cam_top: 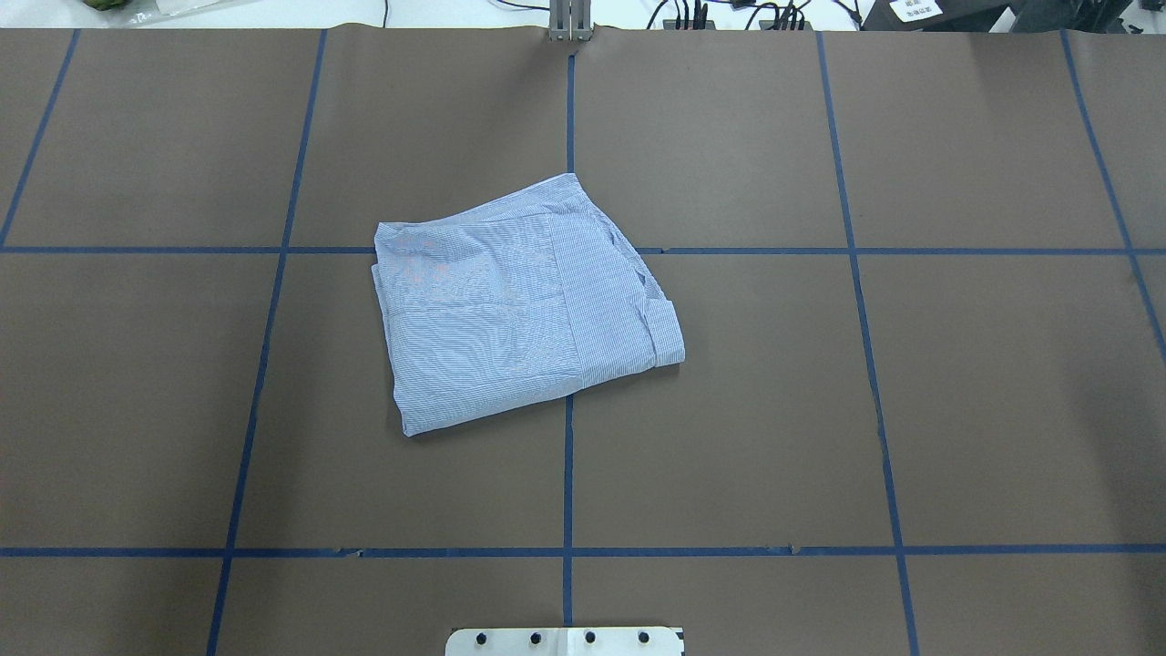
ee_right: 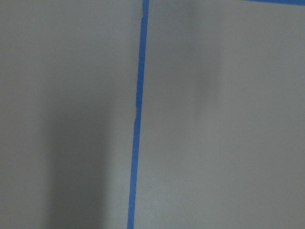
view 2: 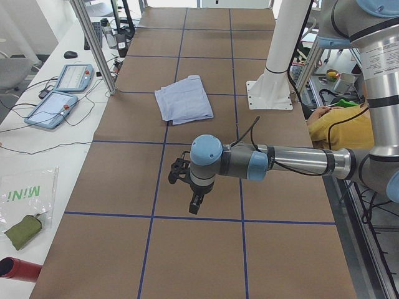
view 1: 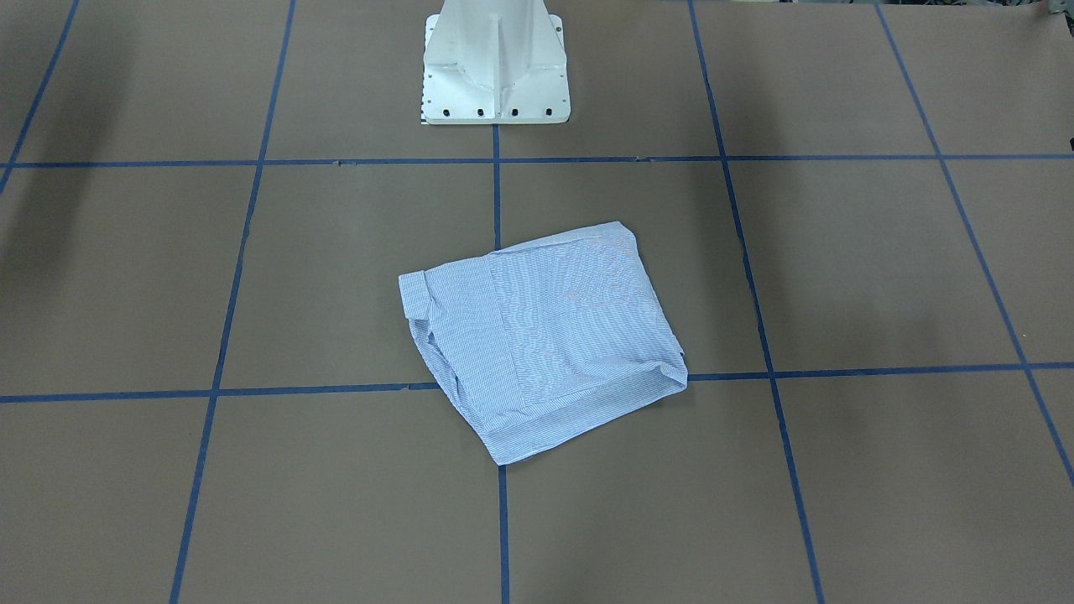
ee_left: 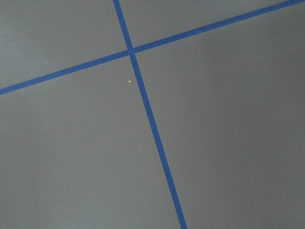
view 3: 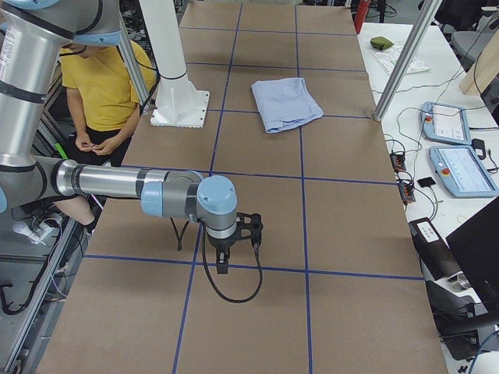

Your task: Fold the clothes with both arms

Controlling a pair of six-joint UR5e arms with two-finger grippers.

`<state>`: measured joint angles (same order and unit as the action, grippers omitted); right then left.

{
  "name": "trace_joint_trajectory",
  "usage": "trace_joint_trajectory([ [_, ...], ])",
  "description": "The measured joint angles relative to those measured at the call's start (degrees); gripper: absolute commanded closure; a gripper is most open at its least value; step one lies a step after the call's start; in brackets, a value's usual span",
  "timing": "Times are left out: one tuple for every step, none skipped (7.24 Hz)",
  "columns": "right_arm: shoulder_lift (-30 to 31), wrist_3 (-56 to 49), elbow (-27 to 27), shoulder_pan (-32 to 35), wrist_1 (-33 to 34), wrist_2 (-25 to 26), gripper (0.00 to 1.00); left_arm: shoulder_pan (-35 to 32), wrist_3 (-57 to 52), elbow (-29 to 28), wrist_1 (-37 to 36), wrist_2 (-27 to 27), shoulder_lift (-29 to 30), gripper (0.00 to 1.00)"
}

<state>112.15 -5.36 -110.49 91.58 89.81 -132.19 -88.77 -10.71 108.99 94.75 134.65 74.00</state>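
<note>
The folded striped shirt (cam_top: 519,305) lies flat near the middle of the brown-covered bench (cam_top: 911,410), over a crossing of blue tape lines (cam_top: 567,474) and in front of the white pedestal (view 1: 495,67). The left gripper (view 2: 195,202) and right gripper (view 3: 222,263) hang over bare bench at opposite ends, well apart from the shirt. I cannot tell whether either is spread or pressed together. Teach pendants (view 3: 456,148) lie on a white side table (view 3: 448,86). A person in a yellow top (view 3: 105,86) is beside the pedestal.

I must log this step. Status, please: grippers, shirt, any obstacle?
Left gripper, right gripper: both away from the shirt, over bare table, open or shut unclear. Shirt folded to a rough square, flat, mid-table. No obstacle seen around it.
</note>
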Motion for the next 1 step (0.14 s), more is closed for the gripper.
trace_joint_trajectory([
  [0.1,0.0,0.0,0.0,0.0,0.0,0.00,0.0,0.0,0.0,0.0,0.0,0.0,0.00],
])
